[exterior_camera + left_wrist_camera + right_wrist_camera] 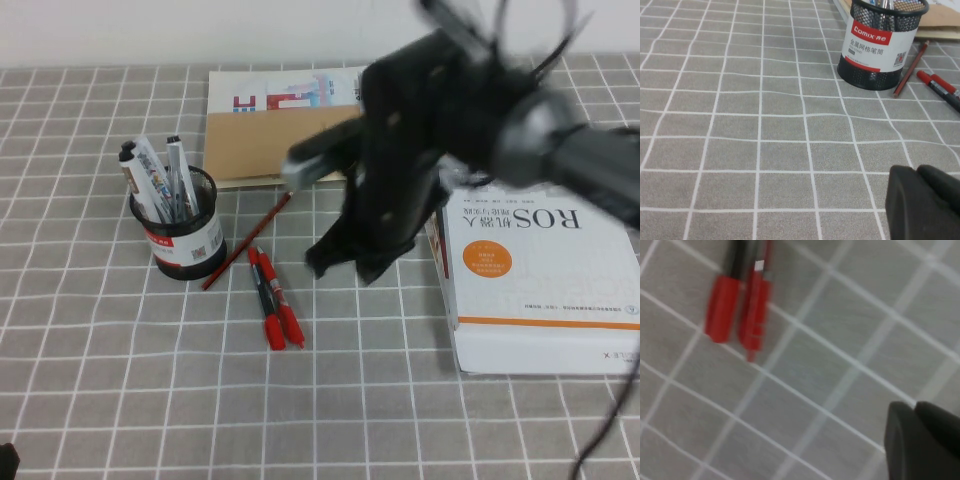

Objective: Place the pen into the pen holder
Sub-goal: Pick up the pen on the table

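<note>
The pen [283, 303], slim and mostly red, lies on the grey checked cloth beside a red-capped, black-barrelled pen [266, 300]. Both show in the right wrist view, the pen [755, 310] next to the capped one [721, 307]. The pen holder [183, 238], a black mesh cup with a red-and-white label, stands to their left with several pens in it; it also shows in the left wrist view [879, 50]. My right gripper [335, 262] hovers just right of the pens, shut and empty [914, 405]. My left gripper [916, 170] is shut and empty, low at the near left.
A long red-brown pencil [248, 240] lies slanted between the holder and the pens. A white ROS book [535, 270] lies at the right. A brown envelope with a booklet [265, 125] lies at the back. The right arm hangs over the table's middle.
</note>
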Robot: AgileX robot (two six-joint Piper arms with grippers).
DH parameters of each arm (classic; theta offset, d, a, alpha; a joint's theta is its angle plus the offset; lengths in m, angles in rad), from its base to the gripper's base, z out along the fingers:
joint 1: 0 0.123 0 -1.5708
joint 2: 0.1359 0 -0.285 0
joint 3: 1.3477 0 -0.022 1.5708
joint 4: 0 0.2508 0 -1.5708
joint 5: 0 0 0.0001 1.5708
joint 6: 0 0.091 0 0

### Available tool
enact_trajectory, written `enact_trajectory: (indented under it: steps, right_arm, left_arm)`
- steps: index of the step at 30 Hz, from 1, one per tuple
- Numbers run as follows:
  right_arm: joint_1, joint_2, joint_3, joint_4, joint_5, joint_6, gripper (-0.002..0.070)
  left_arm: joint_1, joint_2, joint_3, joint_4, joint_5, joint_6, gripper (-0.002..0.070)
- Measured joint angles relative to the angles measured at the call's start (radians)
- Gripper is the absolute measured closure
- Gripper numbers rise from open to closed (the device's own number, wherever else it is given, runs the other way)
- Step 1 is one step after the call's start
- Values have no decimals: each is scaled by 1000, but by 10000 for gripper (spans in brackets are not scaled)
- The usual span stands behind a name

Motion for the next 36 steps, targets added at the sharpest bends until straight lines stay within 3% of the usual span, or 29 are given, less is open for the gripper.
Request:
enact_trajectory:
  steps: [11,14,18,20,36]
  right_arm:
    - [60,236,-242,25,0,-14,671]
    - [70,269,-312,45,0,-23,600]
    - [81,294,-365,40,0,-25,444]
    - [88,305,-369,19,0,-25,415]
    - [92,352,-385,-6,2,-25,436]
  left_arm:
    - [0,0,0,0,0,0,680]
    - [0,0,0,0,0,0,680]
    - [0,0,0,1,0,0,680]
    - [0,0,0,1,0,0,680]
    - [0,0,0,2,0,0,680]
